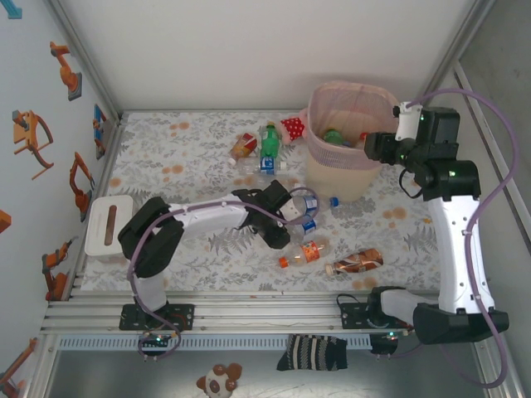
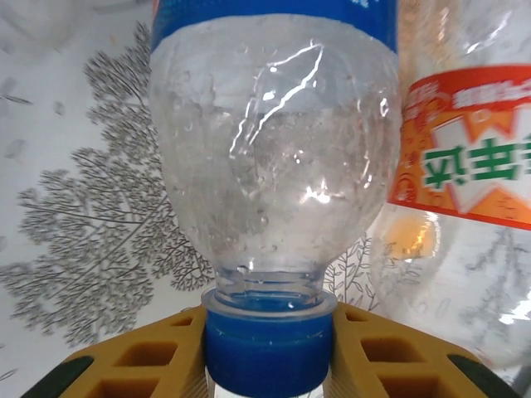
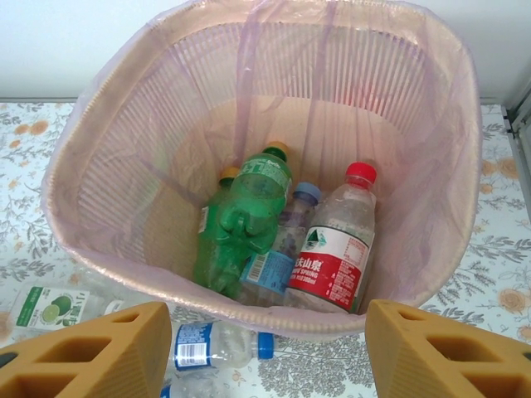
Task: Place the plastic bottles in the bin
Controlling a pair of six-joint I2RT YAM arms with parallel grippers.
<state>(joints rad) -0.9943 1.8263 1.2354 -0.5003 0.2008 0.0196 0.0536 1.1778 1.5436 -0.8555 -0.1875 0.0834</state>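
Note:
My left gripper (image 2: 267,336) is shut on the blue cap of a clear plastic bottle (image 2: 274,149), which lies on the table mid-way across (image 1: 309,224). An orange-labelled bottle (image 2: 465,157) lies right beside it. The pink mesh bin (image 1: 348,86) stands at the back right, and my right gripper (image 3: 270,348) hangs open above its near rim (image 3: 274,319) with nothing between the fingers. Inside the bin lie a green bottle (image 3: 245,215), a red-labelled clear bottle (image 3: 332,253) and a blue-capped one (image 3: 290,240). More bottles lie on the table: green (image 1: 269,141), brown (image 1: 355,262), orange (image 1: 304,253).
A white box (image 1: 109,225) sits at the table's left edge. A red white-dotted soft item (image 1: 292,126) lies left of the bin. A blue-labelled bottle (image 3: 211,347) rests against the bin's foot. A striped sock (image 1: 312,352) lies on the front rail.

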